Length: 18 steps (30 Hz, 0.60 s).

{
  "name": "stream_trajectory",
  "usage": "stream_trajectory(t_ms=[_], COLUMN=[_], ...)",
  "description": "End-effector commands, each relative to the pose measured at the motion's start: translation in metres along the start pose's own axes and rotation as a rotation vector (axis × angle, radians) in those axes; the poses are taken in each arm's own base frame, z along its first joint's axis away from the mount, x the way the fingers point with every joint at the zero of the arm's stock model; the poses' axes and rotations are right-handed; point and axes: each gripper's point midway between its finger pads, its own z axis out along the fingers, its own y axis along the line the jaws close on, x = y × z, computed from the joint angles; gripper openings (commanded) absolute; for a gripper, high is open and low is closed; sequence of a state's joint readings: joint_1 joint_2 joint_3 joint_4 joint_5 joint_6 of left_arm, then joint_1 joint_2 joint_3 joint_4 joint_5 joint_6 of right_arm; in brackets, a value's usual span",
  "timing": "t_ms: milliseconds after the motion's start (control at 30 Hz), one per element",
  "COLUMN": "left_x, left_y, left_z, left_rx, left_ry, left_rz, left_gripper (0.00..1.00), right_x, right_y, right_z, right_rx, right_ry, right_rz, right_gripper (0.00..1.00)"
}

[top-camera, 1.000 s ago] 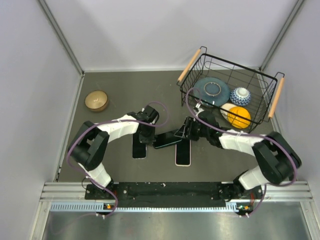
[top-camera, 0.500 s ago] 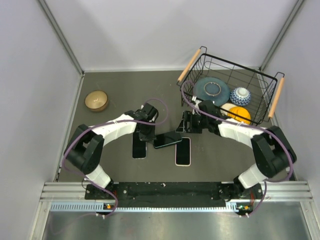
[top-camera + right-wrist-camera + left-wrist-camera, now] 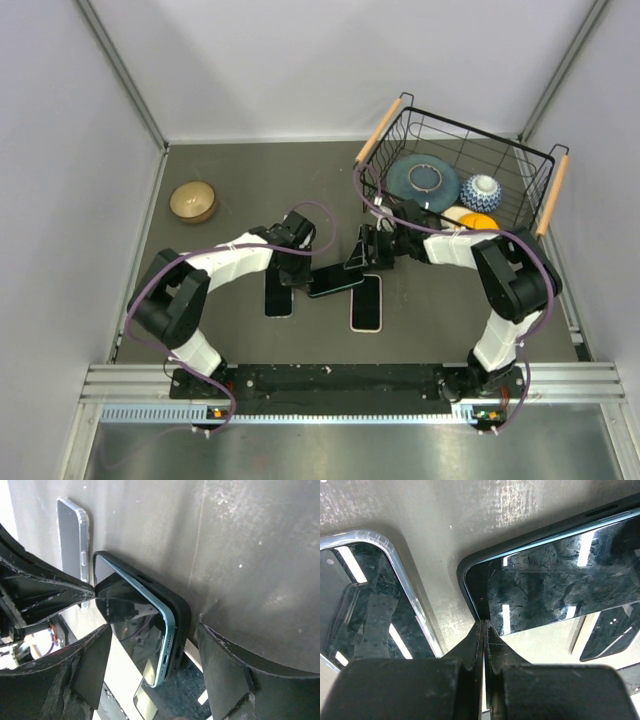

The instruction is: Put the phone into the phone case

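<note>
The phone is teal-edged with a dark screen. It lies slanted in the black phone case, its near end lifted above the case's rim. In the top view the pair lies mid-table between both arms. My left gripper is shut, with nothing between its fingers, and its tips press on the case's corner. My right gripper is open, with one finger on each side of the phone's near end and a gap on both sides.
A phone in a clear case lies just left of the pair, and another cased phone lies below its right end. A wire basket holding dishes and an orange ball stands at the back right. A wooden bowl sits far left.
My right gripper has opened off the phone's end and come down slightly toward the phone. The left gripper stays shut at the case's corner.
</note>
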<state>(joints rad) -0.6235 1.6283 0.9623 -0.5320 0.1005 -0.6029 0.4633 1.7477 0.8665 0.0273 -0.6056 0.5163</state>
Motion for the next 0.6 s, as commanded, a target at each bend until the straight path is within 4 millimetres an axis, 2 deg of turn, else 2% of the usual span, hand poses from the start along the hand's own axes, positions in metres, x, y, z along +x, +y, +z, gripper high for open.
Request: stream_trajectory(t_ms=[0, 167, 333, 500, 533, 567], left_x=[-0.007, -0.008, -0.009, -0.008, -0.007, -0.007], left_y=[0.002, 0.005, 0.008, 0.012, 0.013, 0.013], left_z=[0.007, 0.01, 0.01, 0.01, 0.01, 0.01], left_rx=[-0.025, -0.045, -0.059, -0.066, -0.068, -0.067], left_ry=[-0.015, -0.01, -0.019, -0.017, -0.017, -0.016], left_rz=[0.007, 0.01, 0.014, 0.016, 0.015, 0.018], left_gripper=[0.0, 0.0, 0.0, 0.0, 0.0, 0.0], right_x=[-0.006, -0.007, -0.008, -0.006, -0.009, -0.008], right_y=[0.011, 0.02, 0.032, 0.035, 0.038, 0.038], right_z=[0.005, -0.002, -0.01, -0.013, -0.015, -0.016], right_rx=[-0.116, -0.221, -0.299, -0.332, -0.35, -0.358], right_ry=[-0.007, -0.025, -0.037, -0.053, -0.063, -0.066], right_rz=[-0.043, -0.02, -0.039, -0.032, -0.031, -0.026], right_gripper=[0.67, 0.56, 0.54, 0.54, 0.52, 0.43])
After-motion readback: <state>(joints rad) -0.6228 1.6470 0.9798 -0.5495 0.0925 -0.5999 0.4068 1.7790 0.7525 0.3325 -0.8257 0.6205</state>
